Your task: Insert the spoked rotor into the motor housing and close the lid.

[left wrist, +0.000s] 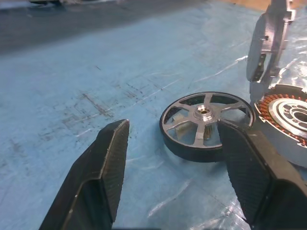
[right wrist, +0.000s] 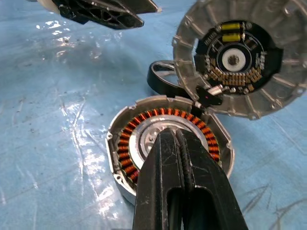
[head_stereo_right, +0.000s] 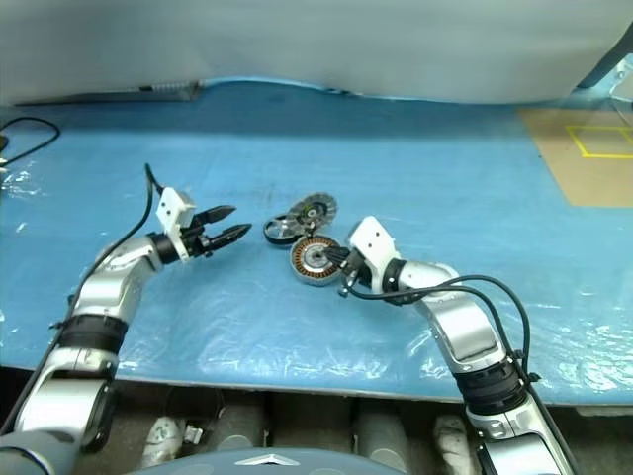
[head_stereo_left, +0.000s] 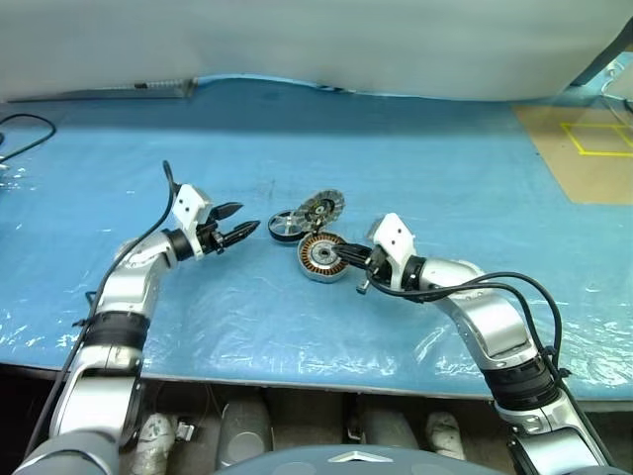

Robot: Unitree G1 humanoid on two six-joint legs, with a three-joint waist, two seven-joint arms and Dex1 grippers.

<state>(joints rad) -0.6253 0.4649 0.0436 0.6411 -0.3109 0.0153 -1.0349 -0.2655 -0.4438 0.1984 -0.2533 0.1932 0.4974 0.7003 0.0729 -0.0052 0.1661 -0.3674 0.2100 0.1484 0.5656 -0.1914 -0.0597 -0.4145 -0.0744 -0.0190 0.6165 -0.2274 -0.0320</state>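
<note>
— Closest to me, what do you see?

— My right gripper [right wrist: 177, 139], fingers pressed flat together with nothing between them. Their tips sit over the metal centre of the motor housing [right wrist: 144, 139]; I cannot tell whether they press on it or hang just above. The housing lies flat on the blue sheet [head_stereo_left: 415, 148], its ring of orange-copper windings facing up.

— And the lid?

— The lid [right wrist: 240, 57] stands tilted up on edge at the far side of the housing, joined to its rim by a small dark hinge-like piece. Its inner face is turned toward my right wrist: a dark centre with small parts around a pale hub, and radial ribs round the silver edge.

— Where is the spoked rotor?

— The spoked rotor [left wrist: 207, 125] lies flat on the sheet just beside the housing, on my left of it, touching or nearly touching its rim. Dark rim, broad silver spokes, hub in the middle. It is outside the housing.

— Your left side?

— My left gripper [head_stereo_left: 240, 226] hovers above the sheet, pointing roughly level toward the rotor, with its fingers [left wrist: 100, 177] spread wide and empty. From the left wrist, the rotor sits ahead between the two fingertips, clear of both.

— Anything else around?

— A black cable [head_stereo_left: 25, 129] curls at the far left edge of the sheet, and a brown board with yellow tape lines [head_stereo_left: 593, 139] lies at the far right.
</note>
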